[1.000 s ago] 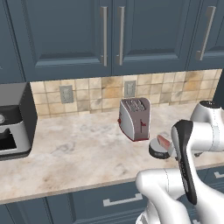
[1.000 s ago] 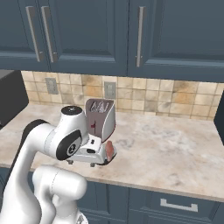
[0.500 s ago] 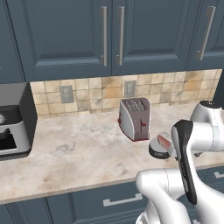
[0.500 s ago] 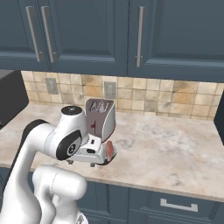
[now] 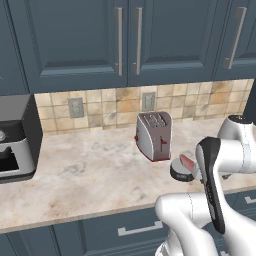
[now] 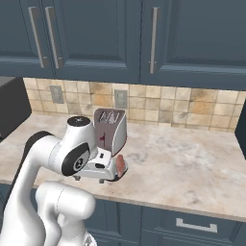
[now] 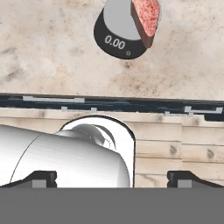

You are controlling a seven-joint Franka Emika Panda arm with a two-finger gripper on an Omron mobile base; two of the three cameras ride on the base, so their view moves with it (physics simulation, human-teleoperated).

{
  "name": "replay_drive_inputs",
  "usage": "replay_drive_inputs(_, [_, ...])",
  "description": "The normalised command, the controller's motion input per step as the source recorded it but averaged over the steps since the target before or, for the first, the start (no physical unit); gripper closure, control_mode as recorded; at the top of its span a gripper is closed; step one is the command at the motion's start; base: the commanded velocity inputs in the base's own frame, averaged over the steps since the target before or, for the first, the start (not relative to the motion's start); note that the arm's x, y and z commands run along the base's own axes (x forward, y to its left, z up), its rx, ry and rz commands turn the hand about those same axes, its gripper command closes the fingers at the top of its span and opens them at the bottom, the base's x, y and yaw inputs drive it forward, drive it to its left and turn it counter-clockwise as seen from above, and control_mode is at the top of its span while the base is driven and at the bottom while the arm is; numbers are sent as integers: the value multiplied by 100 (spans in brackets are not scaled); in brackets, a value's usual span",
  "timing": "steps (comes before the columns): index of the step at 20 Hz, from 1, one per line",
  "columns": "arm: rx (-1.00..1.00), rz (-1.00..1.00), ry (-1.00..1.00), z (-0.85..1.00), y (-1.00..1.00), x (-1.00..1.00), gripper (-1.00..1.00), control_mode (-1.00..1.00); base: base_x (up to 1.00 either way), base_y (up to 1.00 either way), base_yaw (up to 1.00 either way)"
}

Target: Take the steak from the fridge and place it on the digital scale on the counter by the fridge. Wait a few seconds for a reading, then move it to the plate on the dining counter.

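The steak (image 7: 146, 17), a reddish slab with a pale edge, lies on the digital scale (image 7: 117, 33) and overhangs one side of its grey top. The scale's display reads 0.00. Both stand near the counter's front edge, just in front of the toaster: steak (image 5: 188, 162) on scale (image 5: 180, 171), beside my hand. My gripper (image 7: 112, 177) hangs open and empty, drawn back above the counter's front edge, clear of the steak; its fingertips (image 7: 41, 177) stand wide apart. The plate and the dining counter are out of view.
A silver toaster (image 5: 154, 135) stands behind the scale. A black appliance (image 5: 15, 142) sits at the counter's left end. Marbled counter (image 5: 90, 170) stretches between them. Navy wall cabinets (image 5: 125, 40) hang above, drawers (image 6: 192, 223) below. A dark panel (image 6: 242, 129) ends the counter on the right.
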Motion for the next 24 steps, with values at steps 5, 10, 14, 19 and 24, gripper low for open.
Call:
replay_drive_inputs(5, [0,0,0,0,0,0,-100,-100,0,0,0])
replay_drive_inputs(10, [0,0,0,0,0,16,-100,-100,0,0,0])
replay_drive_inputs(14, [0,0,-2,-14,-1,83,-100,-100,0,0,0])
replay_drive_inputs(19, [0,0,-4,-4,-1,97,-100,-100,0,0,0])
replay_drive_inputs(24, [0,0,-3,-14,-12,89,-100,-100,0,0,0])
